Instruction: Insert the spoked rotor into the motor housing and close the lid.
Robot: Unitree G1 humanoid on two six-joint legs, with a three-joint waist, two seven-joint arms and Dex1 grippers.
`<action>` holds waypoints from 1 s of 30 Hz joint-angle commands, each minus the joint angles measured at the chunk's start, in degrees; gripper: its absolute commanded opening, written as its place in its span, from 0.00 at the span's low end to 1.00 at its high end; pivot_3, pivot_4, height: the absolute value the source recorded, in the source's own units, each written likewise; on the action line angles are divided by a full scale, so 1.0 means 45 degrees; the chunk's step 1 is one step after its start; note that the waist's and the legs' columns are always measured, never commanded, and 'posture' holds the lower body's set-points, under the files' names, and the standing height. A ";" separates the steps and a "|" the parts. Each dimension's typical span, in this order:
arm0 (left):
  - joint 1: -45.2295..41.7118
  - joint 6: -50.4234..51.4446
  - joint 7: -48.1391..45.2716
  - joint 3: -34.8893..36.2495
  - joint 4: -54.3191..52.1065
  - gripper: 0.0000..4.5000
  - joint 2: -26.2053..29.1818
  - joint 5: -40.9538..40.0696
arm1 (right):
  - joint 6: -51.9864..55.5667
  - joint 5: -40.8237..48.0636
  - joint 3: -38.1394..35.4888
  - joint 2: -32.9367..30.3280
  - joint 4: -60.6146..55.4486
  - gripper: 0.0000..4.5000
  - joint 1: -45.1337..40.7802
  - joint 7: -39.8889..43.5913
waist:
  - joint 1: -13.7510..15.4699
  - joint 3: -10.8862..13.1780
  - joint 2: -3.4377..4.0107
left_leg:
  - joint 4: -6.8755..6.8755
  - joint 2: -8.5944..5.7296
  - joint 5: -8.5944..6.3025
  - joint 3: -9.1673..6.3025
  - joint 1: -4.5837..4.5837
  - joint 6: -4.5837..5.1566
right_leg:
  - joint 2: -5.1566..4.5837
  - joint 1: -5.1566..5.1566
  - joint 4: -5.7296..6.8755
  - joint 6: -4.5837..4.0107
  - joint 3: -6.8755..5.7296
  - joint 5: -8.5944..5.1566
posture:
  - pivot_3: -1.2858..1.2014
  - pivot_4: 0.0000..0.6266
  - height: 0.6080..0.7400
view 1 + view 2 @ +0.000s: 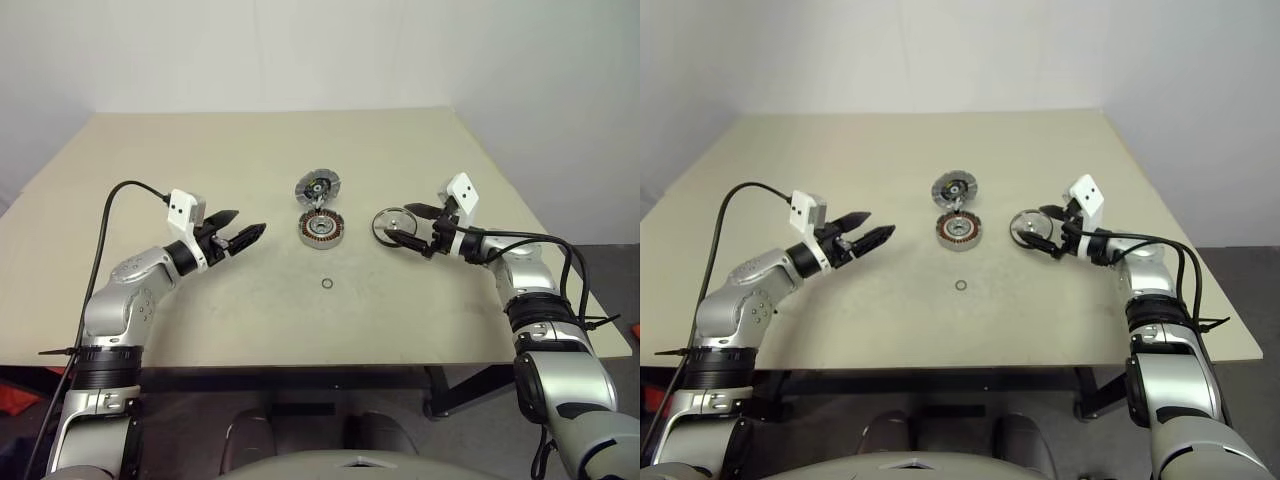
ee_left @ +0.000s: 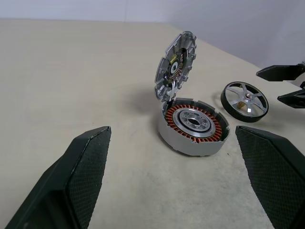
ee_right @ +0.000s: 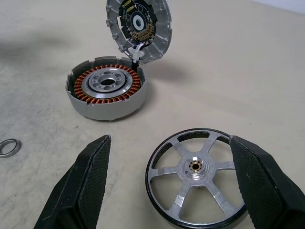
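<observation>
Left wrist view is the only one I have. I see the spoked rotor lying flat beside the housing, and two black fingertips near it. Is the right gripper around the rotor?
Observer: No. The right gripper is open, with its fingers in the air near the spoked rotor. They do not touch its rim.
Operator: Thank you. Is there any other loose part on the table?
Observer: Yes, a small thin ring lies on the table, apart from the motor housing and on the side nearer to the robot.
</observation>
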 commanded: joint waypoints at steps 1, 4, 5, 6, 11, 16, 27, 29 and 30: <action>-0.0130 -0.0269 -0.0032 0.0214 -0.0197 0.99 0.0100 -0.0066 | -0.0257 0.0072 -0.0072 -0.0067 -0.0286 1.00 -0.0339 0.0000 | 0.0000 0.0000 0.0000 | 0.0000 0.0000 0.0000 0.0000 0.0000 0.0000 | 0.0000 0.0000 0.0000 0.0000 0.0000 0.0000 | 0.52 0.00 1.00; -0.0131 -0.0270 -0.0036 0.0220 -0.0195 0.99 0.0104 -0.0069 | -0.0262 0.0071 -0.0071 -0.0066 -0.0260 1.00 -0.0343 0.0017 | -0.0001 0.0000 0.0000 | 0.0000 0.0000 0.0000 0.0000 0.0000 0.0000 | 0.0000 0.0000 0.0000 0.0000 0.0000 0.0000 | 0.52 0.00 1.00; -0.0130 -0.0269 -0.0036 0.0220 -0.0196 0.99 0.0104 -0.0070 | -0.0266 0.0069 -0.0067 -0.0060 -0.0261 1.00 -0.0338 0.0019 | 0.0000 0.0000 0.0000 | 0.0000 0.0001 0.0000 0.0000 0.0000 0.0000 | 0.0000 0.0000 0.0000 0.0000 0.0000 0.0000 | 0.52 0.00 1.00; -0.0130 -0.0268 -0.0036 0.0220 -0.0197 0.99 0.0104 -0.0070 | -0.0270 0.0067 -0.0065 -0.0057 -0.0263 1.00 -0.0334 0.0019 | -0.0001 0.0000 0.0000 | 0.0000 0.0001 0.0000 0.0000 0.0000 0.0000 | 0.0000 0.0000 -0.0001 0.0000 0.0000 0.0000 | 0.52 0.00 1.00; -0.0148 -0.0243 -0.0042 0.0157 -0.0220 0.99 0.0072 -0.0067 | -0.0178 0.0117 -0.0033 0.0055 -0.0571 1.00 -0.0153 -0.0014 | -0.0001 0.0000 0.0000 | 0.0000 0.0001 0.0000 0.0000 0.0000 0.0000 | 0.0000 0.0000 0.0000 0.0000 0.0000 0.0000 | 0.52 0.00 1.00; -0.0095 -0.0095 -0.0219 -0.0334 -0.0361 0.99 -0.0052 -0.0013 | 0.0010 0.0140 -0.0025 0.0119 -0.0922 1.00 -0.0068 -0.0085 | 0.0006 0.0000 0.0000 | 0.0000 -0.0002 0.0000 0.0000 -0.0001 0.0001 | -0.0003 0.0000 -0.0001 0.0000 0.0000 0.0000 | 0.52 0.00 1.00; -0.0142 -0.0207 -0.0292 -0.0369 -0.0136 0.99 0.0116 0.0126 | 0.2057 0.0434 0.1498 0.0392 -0.5704 1.00 0.3048 0.0919 | 0.0017 0.0001 0.0001 | -0.0019 0.0002 -0.0001 -0.0025 -0.0002 0.0002 | -0.0003 0.0017 -0.0021 0.0020 -0.0028 -0.0013 | 0.52 0.00 1.00; -0.0149 -0.0194 -0.0304 -0.0379 -0.0119 0.99 0.0137 0.0135 | 0.2140 0.0340 0.1540 0.0359 -0.5937 1.00 0.3262 0.0642 | 0.0006 0.0003 0.0002 | -0.0018 -0.0017 -0.0003 -0.0026 -0.0006 0.0007 | -0.0025 0.0016 -0.0024 0.0022 -0.0026 -0.0013 | 0.52 0.00 1.00; -0.0146 -0.0180 -0.0321 -0.0401 -0.0113 0.99 0.0159 0.0145 | 0.2273 0.0391 0.1563 0.0397 -0.6122 1.00 0.3298 0.0560 | -0.0006 0.0004 0.0000 | -0.0017 -0.0033 -0.0002 -0.0026 -0.0004 0.0009 | -0.0039 0.0017 -0.0023 0.0023 -0.0024 -0.0013 | 0.52 0.00 1.00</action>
